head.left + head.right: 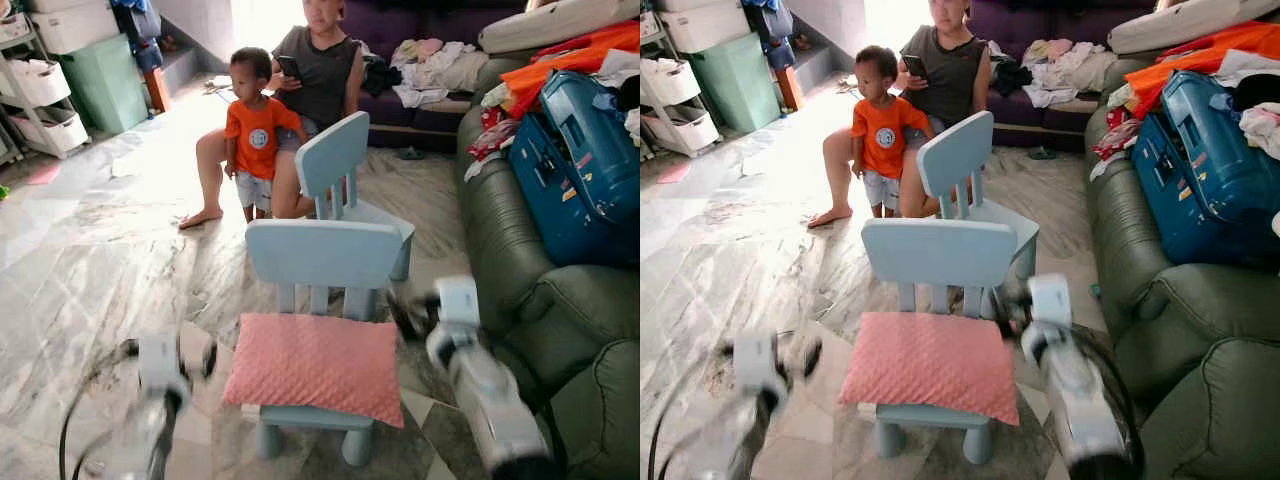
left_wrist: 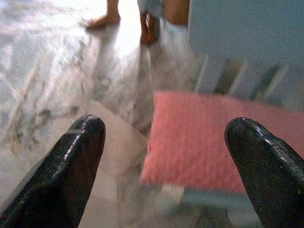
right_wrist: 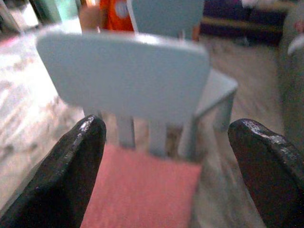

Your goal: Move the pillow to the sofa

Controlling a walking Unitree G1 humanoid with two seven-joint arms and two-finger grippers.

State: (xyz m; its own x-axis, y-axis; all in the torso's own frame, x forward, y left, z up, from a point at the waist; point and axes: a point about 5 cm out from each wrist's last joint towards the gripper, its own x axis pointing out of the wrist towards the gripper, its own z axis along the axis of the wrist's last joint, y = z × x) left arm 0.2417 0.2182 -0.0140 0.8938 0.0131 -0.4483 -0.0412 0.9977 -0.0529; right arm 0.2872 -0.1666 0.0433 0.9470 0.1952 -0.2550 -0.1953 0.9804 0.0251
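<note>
Left eye view shows the pink pillow [image 1: 318,366] lying flat on the seat of a small pale-blue child's chair [image 1: 322,255], with the green leather sofa [image 1: 520,290] just to the robot's right. The left gripper [image 2: 164,166] hangs blurred beside the pillow's left edge, fingers spread wide and holding nothing. The right gripper [image 3: 166,166], equally open and empty, hovers near the chair's right side.

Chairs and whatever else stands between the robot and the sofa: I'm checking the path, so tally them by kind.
Light blue chairs: 2
Pink pillow: 1
People: 2
Blue suitcase: 1, on the sofa
Total: 6
</note>
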